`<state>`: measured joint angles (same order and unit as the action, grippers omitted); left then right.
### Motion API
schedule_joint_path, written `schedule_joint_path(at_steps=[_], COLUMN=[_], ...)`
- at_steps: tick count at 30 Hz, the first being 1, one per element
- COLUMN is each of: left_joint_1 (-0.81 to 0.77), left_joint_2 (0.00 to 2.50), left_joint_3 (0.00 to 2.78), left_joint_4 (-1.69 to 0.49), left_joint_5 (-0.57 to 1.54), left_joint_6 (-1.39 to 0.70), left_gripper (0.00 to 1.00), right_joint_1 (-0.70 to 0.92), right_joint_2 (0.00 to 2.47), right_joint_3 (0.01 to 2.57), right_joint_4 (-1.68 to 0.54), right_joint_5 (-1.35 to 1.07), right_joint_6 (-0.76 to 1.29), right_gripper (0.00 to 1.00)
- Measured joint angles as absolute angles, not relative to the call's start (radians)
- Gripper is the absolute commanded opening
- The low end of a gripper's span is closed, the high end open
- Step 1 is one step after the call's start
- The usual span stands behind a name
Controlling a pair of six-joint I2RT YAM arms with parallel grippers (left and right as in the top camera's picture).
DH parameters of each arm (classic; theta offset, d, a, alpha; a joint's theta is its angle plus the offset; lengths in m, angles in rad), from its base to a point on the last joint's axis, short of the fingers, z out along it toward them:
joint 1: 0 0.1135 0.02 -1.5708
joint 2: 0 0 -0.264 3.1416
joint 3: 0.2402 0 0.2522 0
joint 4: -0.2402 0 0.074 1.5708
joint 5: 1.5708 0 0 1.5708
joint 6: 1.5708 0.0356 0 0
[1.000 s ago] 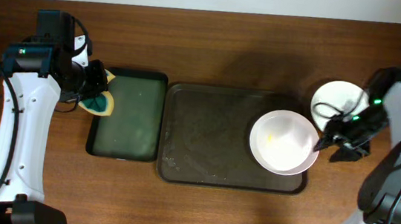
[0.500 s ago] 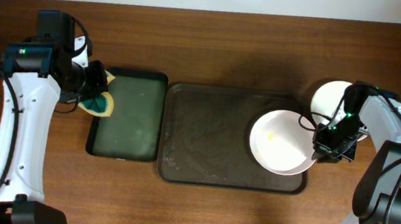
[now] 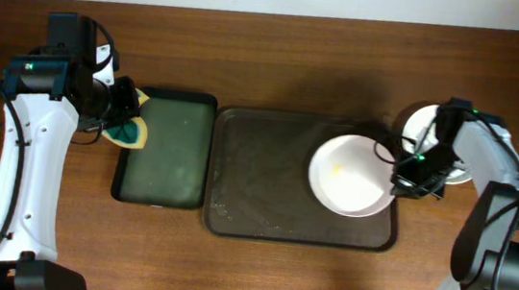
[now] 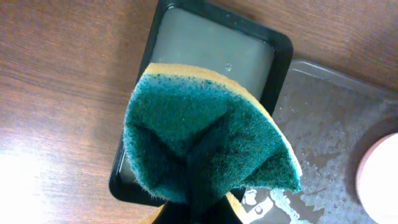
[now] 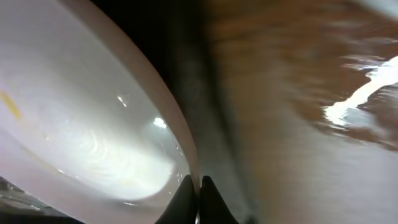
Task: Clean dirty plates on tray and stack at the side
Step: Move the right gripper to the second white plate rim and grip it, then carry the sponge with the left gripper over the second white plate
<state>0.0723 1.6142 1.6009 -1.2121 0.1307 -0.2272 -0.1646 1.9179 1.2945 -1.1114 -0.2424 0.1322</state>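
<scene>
Overhead: the dirty plate [image 3: 348, 178] sat at the brown tray's [image 3: 254, 198] 3 o'clock end, with the right gripper [image 3: 409, 177] on its rim. A second plate [image 3: 428, 127] was on the table [image 3: 297, 62] at 2 o'clock. Left wrist: the left gripper's [image 4: 194, 208] jaws were clamped on a green sponge [image 4: 205, 143] over the black tray [image 4: 211, 53]. Right wrist: the jaws pinched that plate's rim.

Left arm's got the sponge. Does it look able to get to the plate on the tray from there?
Probably yes. The plate lies face up, the tray's bare floor between it and the sponge holds nothing, and the right claw pinches only the plate's right rim.
</scene>
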Motion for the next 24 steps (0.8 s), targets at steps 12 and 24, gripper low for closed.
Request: schedule_joint_path(at_steps=[12, 24], left_joint_1=[-0.194, -0.455], left_joint_2=[1.65, 1.84], left_joint_3=[1.601, 1.601], left_joint_4=[-1.1, -0.913], left_joint_5=[0.128, 0.141], left_joint_6=[-0.247, -0.311], left_gripper=[0.0, 0.0], right_joint_1=[0.175, 0.047], right_joint_2=[1.918, 1.918], right_joint_3=[1.294, 1.318], right_joint_4=[-0.971, -0.959], right_joint_5=[-0.274, -0.466], right_joint_6=[0.315, 0.147], right_gripper=[0.52, 0.31])
